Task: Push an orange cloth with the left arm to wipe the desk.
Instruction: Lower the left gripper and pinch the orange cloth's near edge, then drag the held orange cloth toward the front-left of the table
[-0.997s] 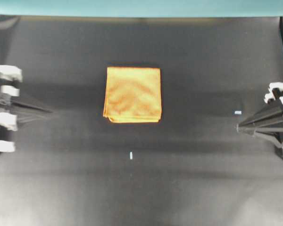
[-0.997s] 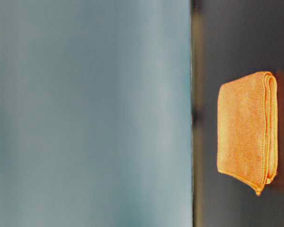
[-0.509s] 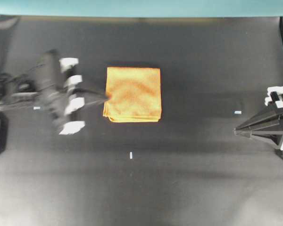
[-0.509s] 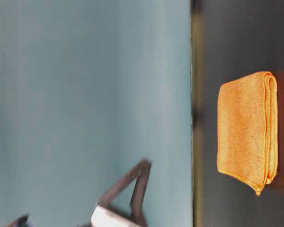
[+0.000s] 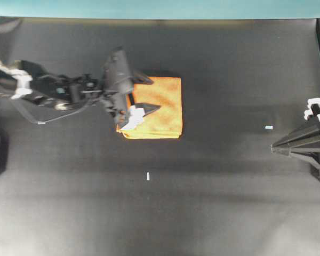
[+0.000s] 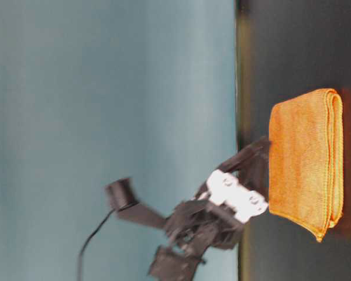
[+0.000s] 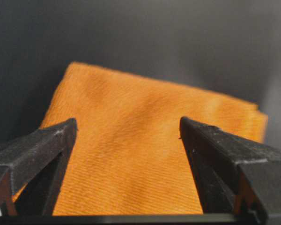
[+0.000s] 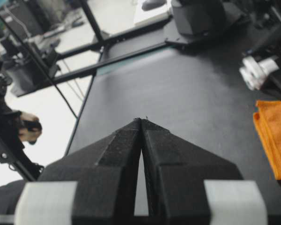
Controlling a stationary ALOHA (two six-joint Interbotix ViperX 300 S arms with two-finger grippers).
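The orange cloth lies folded flat on the black desk, left of centre. My left gripper is open, its jaws spread over the cloth's left half and pointing right. In the left wrist view both black fingers frame the cloth around the gripper. In the table-level view the gripper is right at the cloth's top face; I cannot tell whether they touch. My right gripper is shut and empty at the right edge, its tip far from the cloth.
A teal strip runs along the desk's far edge. Two tiny white marks lie on the desk, one in front of the cloth and one near the right gripper. A black cable loops under the left arm.
My left arm has swung in from the left edge to over the cloth's left half, and its jaws have opened. The cloth has not moved. The right gripper has barely shifted.
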